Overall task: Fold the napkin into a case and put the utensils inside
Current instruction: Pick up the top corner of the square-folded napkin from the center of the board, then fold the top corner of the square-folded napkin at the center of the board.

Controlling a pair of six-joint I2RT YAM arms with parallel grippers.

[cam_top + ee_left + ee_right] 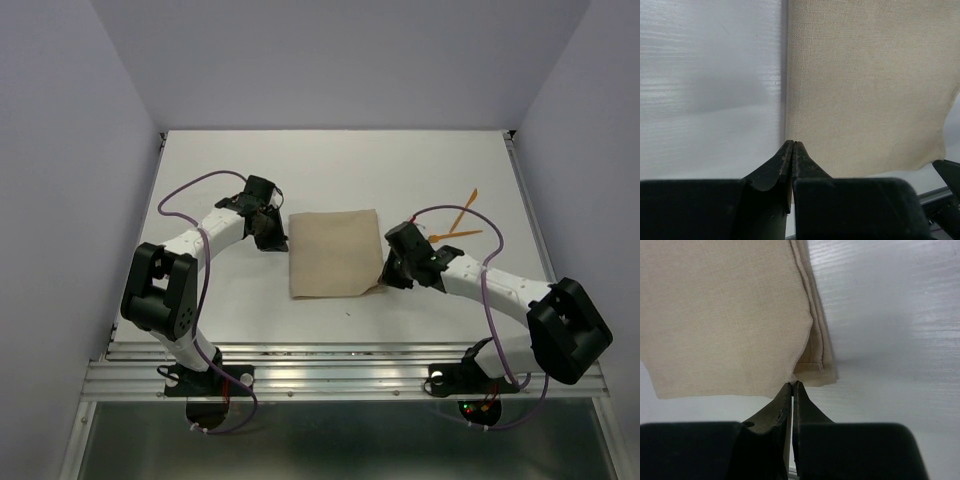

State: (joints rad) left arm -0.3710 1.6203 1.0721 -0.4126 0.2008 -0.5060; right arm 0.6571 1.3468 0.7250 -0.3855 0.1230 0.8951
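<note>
The tan napkin (335, 252) lies folded into a rough square mid-table, with layered edges showing along one side in the right wrist view (815, 330). My left gripper (271, 236) is at its far left corner, jaws shut and empty just by the cloth's edge (792, 143). My right gripper (388, 276) is at the near right corner, shut on the top layer's corner (792, 384), which is lifted slightly off the layers beneath. Two orange utensils (462, 209) (458, 235) lie on the table to the right of the napkin, just beyond the right arm. No case shape shows.
White table (230, 300) with raised walls at the back and sides and a metal rail (330, 370) along the near edge. Purple cables loop over both arms.
</note>
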